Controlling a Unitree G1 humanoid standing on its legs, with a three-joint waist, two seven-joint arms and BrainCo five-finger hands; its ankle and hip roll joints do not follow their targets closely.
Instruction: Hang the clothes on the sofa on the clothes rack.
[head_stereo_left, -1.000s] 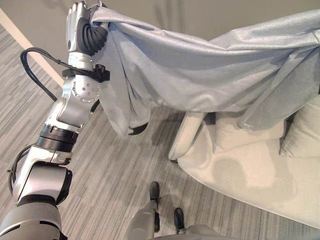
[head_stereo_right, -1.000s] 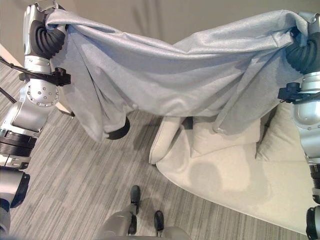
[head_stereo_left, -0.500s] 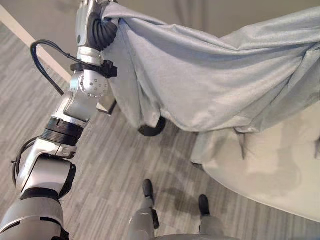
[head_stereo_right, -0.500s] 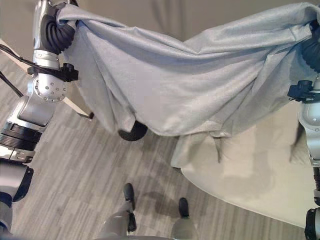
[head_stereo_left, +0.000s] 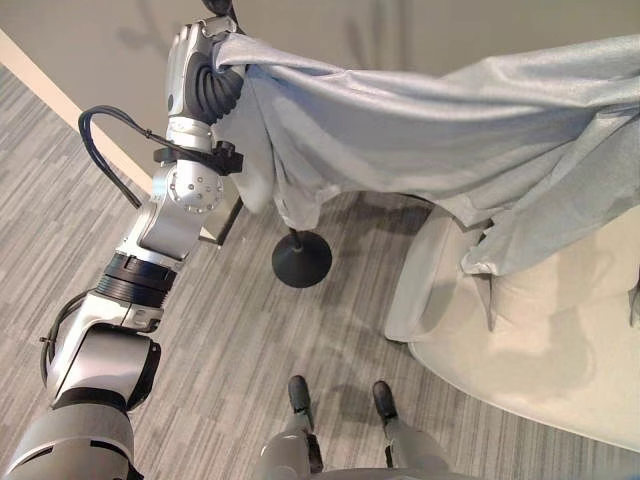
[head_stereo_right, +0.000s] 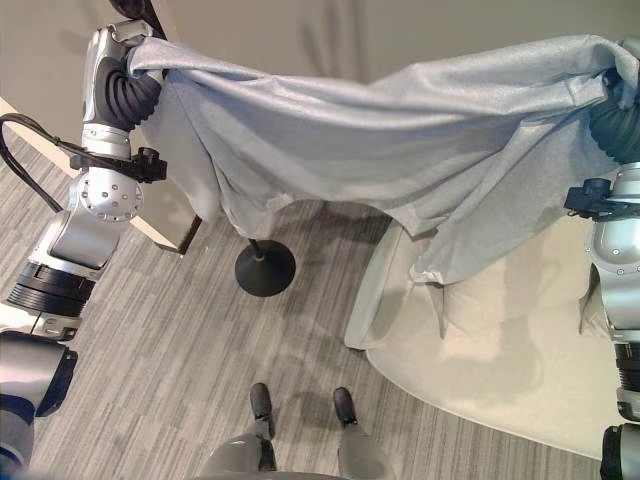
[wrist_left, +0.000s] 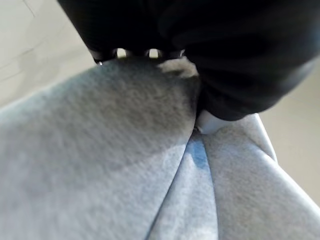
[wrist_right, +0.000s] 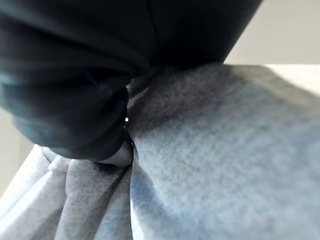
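A large light-grey garment (head_stereo_left: 420, 130) hangs spread in the air between my two raised hands. My left hand (head_stereo_left: 190, 60) is shut on its left end, up near the wall. My right hand (head_stereo_right: 618, 110) is shut on its right end, above the sofa. In both wrist views the grey cloth (wrist_left: 100, 165) (wrist_right: 225, 160) bunches where it runs into the hand. The clothes rack's black round base (head_stereo_left: 302, 260) and thin pole stand on the carpet under the garment's left half; the pole's middle is hidden behind the cloth. The cream sofa (head_stereo_right: 500, 350) lies below the right half.
The wall's pale end comes down just left of the rack's base. Grey striped carpet (head_stereo_left: 230, 340) spreads between me and the rack. A pale strip (head_stereo_left: 60, 110) runs down the upright end of the beige wall.
The view has shifted. The garment's hanging folds have risen off the rack's base, which now shows whole along with its pole. Both hands still hold the cloth.
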